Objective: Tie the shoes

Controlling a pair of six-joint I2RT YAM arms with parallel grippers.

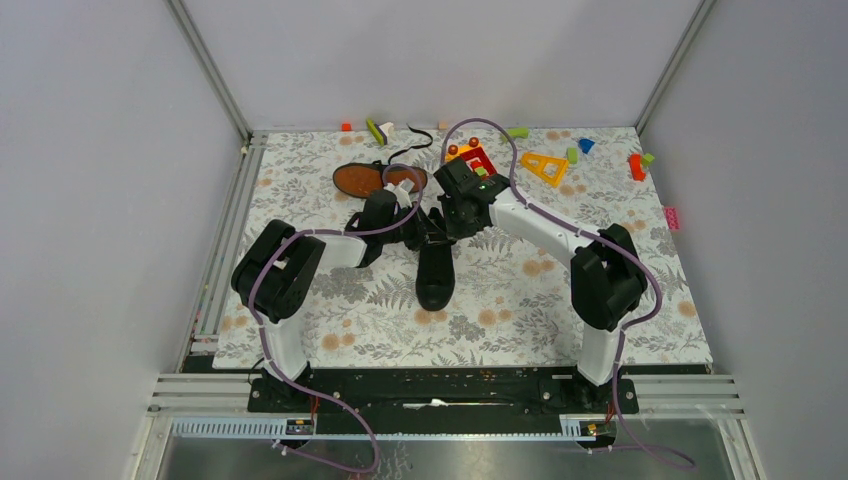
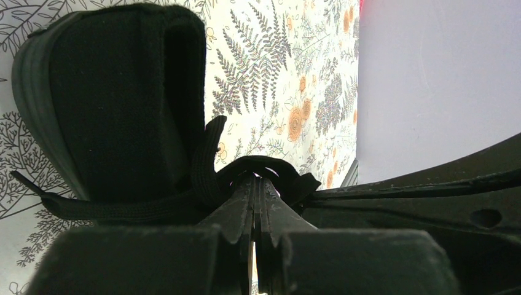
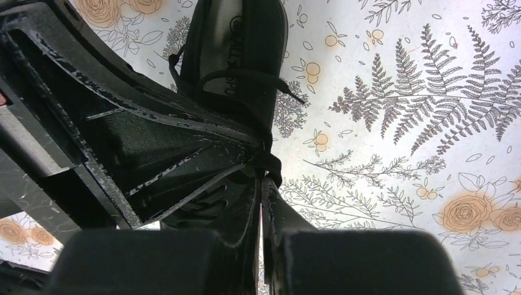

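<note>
Hidden, overturned sneaker [image 1: 368,180]: lies sole up on the far left part of the tabletop [image 1: 520,310]. Its right end is partly covered by the left wrist and cable.
Hidden, left fingers [image 2: 238,212]: pressed together, pinching a loop of the lace [image 2: 123,209]. In the top view the wrist covers them.
Hidden, upright sneaker [image 1: 435,280]: sits at the tabletop centre, long axis running from the fingers toward the arm bases. Its far end lies under both wrists.
Hidden, right fingers [image 3: 284,215]: pressed together on a bunch of lace at their tips. The clamped part cannot be seen.
Hard to make out: the state of any knot, because black lace merges with black fingers.
Edge, left: the overturned sneaker is well apart from the left border.
Open room: bare tabletop on both sides of the upright sneaker's near end.
Edge, far right: toy blocks [image 1: 545,165] are scattered along the far border. The nearest lie just behind the right wrist.
</note>
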